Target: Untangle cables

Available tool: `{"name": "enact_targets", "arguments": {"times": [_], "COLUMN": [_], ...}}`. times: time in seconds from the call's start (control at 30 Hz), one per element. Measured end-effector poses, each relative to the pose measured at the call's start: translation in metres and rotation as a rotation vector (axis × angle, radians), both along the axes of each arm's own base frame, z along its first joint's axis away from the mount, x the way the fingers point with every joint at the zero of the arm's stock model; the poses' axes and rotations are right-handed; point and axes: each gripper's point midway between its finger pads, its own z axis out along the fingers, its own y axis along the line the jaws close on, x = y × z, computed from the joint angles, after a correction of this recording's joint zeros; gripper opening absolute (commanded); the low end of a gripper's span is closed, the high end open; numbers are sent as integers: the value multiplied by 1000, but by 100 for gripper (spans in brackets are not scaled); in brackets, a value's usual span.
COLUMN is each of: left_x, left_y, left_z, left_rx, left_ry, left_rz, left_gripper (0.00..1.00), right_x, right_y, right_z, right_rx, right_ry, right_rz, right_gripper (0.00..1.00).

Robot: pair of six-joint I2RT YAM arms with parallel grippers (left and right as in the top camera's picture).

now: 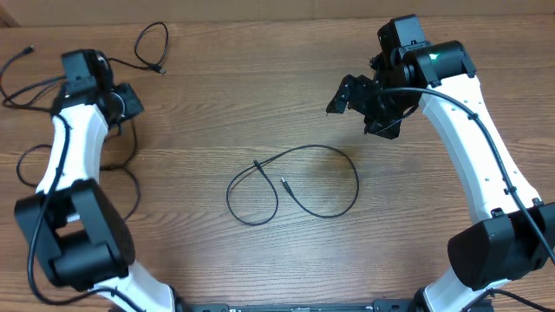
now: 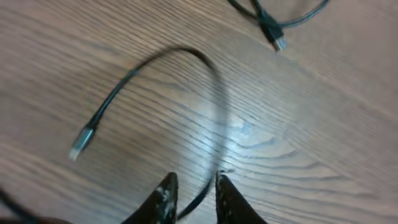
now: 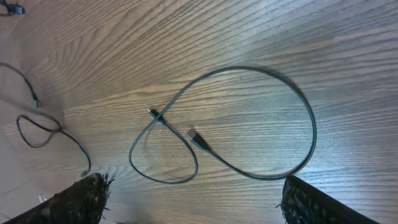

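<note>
A black cable [image 1: 347, 165] lies in a crossed loop at the table's middle; in the right wrist view [image 3: 311, 130] one end lies inside the loop and the other pokes out across the cable. My right gripper [image 1: 354, 97] hovers open and empty above and to the right of it, fingers wide apart [image 3: 196, 199]. More black cables [image 1: 30, 87] tangle at the far left around my left arm. My left gripper [image 1: 134, 102] is there, its fingers [image 2: 193, 190] close together with a thin black cable [image 2: 155, 59] running between them; that cable ends in a silver plug [image 2: 79, 144].
A black cable [image 1: 143, 39] lies at the back left, running on behind my left gripper. A second plug end [image 2: 277, 37] shows at the top of the left wrist view. Bare wooden tabletop [image 1: 260, 78] lies between the arms.
</note>
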Motion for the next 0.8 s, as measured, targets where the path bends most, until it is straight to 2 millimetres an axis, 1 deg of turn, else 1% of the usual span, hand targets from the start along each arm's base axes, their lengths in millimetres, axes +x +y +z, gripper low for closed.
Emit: {"name": "enact_targets", "arguments": {"times": [0.07,0.13,0.23,0.27,0.33,0.4,0.43,0.53,0.63,0.7,0.73,0.8], "left_x": [-4,-11,-21,-27,-44,-60,-69,-88,-94,-98,-100,-105], "left_y": [0,1,3,4,3,3,4,8,13,14,15,14], "left_z": [3,-2,-7,-10,-17,-22,-25,-29,-33,-40,-45,-56], "left_rx": [-14,-25,-33,-38,-54,-60,-57,-35,-12,-7,-6,-8], "left_ry": [6,35,78,104,175,240,277,352,373,379,382,385], "left_rz": [22,45,68,77,90,108,121,163,204,230,241,262], "left_gripper": [23,26,27,27,32,41,45,52,57,61,61,57], "right_x": [-2,-4,-4,-4,-5,-4,-4,-3,-3,-2,-2,-2], "right_y": [-1,-1,-1,-1,-1,-1,-1,-1,-1,0,0,0], "right_z": [-1,-1,-1,-1,-1,-1,-1,-1,-1,0,0,0], "right_rx": [-3,-4,-6,-6,-8,-7,-7,-6,-6,-5,-5,-5], "right_ry": [10,15,13,13,12,8,6,3,1,-1,-2,-4], "right_rz": [1,4,13,15,19,22,23,24,24,24,24,25], "right_gripper": [88,88,88,88,89,88,89,88,88,88,88,88]}}
